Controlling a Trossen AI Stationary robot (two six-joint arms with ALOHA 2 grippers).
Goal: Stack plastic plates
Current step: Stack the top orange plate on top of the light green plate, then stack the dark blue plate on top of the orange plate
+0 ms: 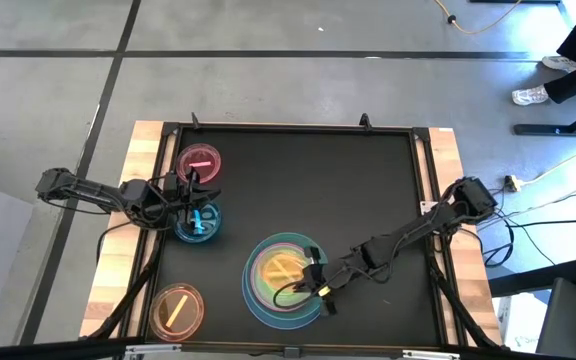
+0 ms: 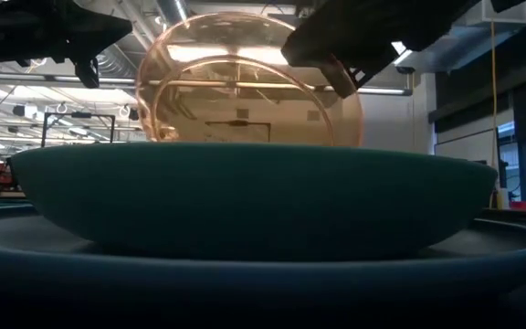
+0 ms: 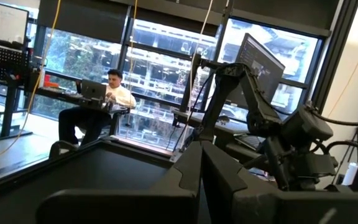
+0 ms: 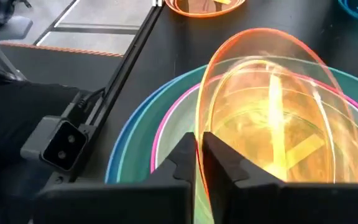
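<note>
At lower centre of the high view, our right gripper [image 4: 199, 163] is clamped on a tilted orange plate's [image 4: 272, 124] rim over the stack [image 1: 253, 295]; we should level it, then release. Left gripper [image 1: 193, 192] at the left looks closed.

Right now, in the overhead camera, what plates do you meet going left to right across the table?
Small orange plate → small blue plate → stack of large plates, where the right gripper holds a small orange plate on edge. The small pink plate lies behind the first two.
</note>
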